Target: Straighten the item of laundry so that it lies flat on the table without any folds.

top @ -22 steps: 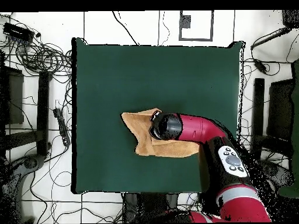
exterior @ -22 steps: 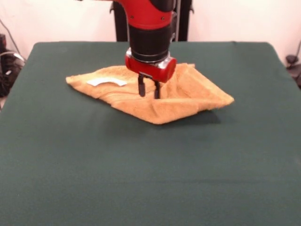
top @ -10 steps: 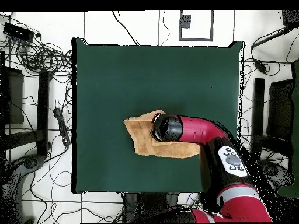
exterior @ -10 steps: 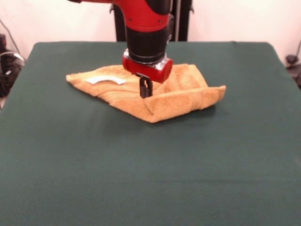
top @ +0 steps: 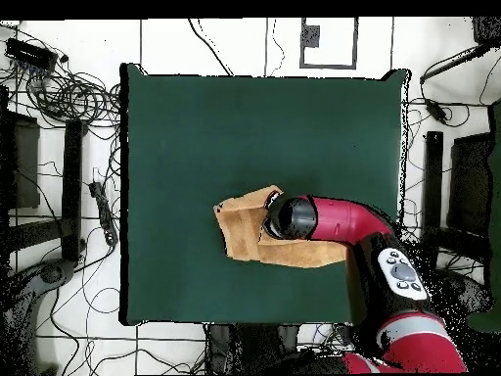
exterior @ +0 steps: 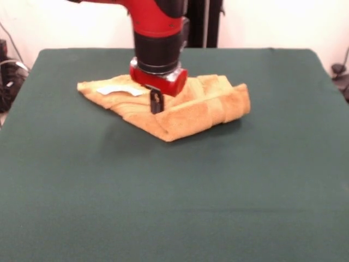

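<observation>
Arm: I see one red and black arm (exterior: 157, 22) coming down over the bench (exterior: 174, 191); in the overhead view it reaches across from the bench's edge (top: 333, 217).
End effector: (exterior: 156, 102) in the front view its two dark fingers (exterior: 154, 101) stand together, pinched on a raised fold of the towel; in the overhead view I cannot see them, since the wrist covers them.
Item of laundry: golden-orange terry towel (exterior: 212, 106), directly under and around the end effector, rumpled and doubled over itself, not flat.
Towel, front view: one pointed corner reaches away to the left of the end effector; to its right the cloth is rolled over into a thick upright fold; a lower point lies just in front of it.
Woven band: a ribbed stripe (exterior: 218, 109) crosses the folded part to the right of the end effector.
Tag: small white tag (exterior: 117, 90) lies on the towel's top face, just left of the end effector.
Towel, overhead view: (top: 240, 235) it shows beside and below the wrist, well inside the bench's borders.
Bench: dark green cloth (top: 245, 127), much larger than the towel, open on every side of the end effector.
</observation>
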`<action>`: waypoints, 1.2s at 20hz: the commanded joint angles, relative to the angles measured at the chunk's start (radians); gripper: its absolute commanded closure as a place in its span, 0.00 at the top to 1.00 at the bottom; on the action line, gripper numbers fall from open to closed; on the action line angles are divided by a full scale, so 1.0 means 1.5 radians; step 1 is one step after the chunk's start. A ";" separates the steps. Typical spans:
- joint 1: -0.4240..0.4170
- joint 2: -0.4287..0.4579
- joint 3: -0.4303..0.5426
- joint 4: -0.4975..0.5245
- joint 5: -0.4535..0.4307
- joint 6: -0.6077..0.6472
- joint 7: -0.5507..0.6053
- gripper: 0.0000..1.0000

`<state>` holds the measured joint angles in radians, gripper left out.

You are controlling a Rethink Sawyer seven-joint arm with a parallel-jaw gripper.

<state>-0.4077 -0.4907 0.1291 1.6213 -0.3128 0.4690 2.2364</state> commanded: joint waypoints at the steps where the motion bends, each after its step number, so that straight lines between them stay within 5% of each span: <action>1: -0.059 0.050 0.066 -0.074 -0.060 0.089 -0.179 0.00; 10: -0.099 0.121 0.207 -0.228 -0.115 0.227 -0.369 0.00; 24: -0.091 0.147 0.240 -0.268 -0.133 0.259 -0.420 0.00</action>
<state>-0.5883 -0.3247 0.3444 1.2547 -0.4760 0.7905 1.9181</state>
